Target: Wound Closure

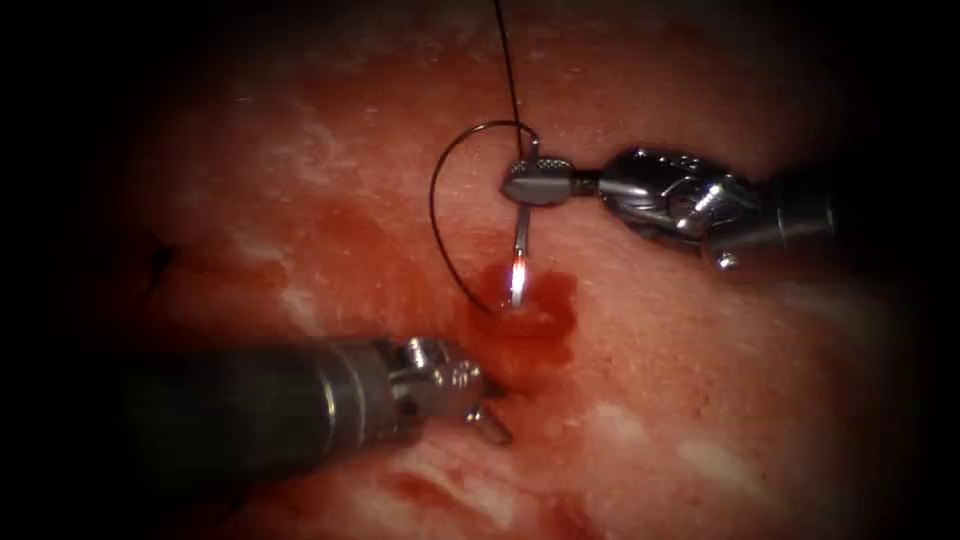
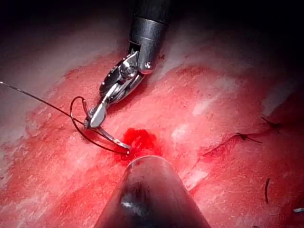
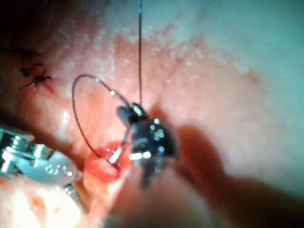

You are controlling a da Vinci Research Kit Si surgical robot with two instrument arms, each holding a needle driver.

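— Pink tissue (image 1: 700, 400) fills the background, with a pool of red fluid (image 1: 535, 315) at its middle. Where is the needle?

— The needle (image 1: 519, 262) hangs from the right end effector (image 1: 530, 183), whose jaws are clamped on its upper part. Its lower end, brightly lit, sits at the edge of the fluid; whether the tip has entered the tissue cannot be told.

— And the thread?

— The thread (image 1: 445, 215) runs down from the top of the endoscope view to the right jaws, then sweeps in a wide loop to the left and comes back toward the fluid beside the needle's lower end.

— What about the other tool?

— The left end effector (image 1: 488, 405) lies below and left of the fluid, its tip resting close against the tissue, holding nothing that can be seen. Whether its jaws are apart cannot be told.

— Anything farther out?

— Dark stitches (image 2: 244, 137) sit in the tissue well away from the fluid.
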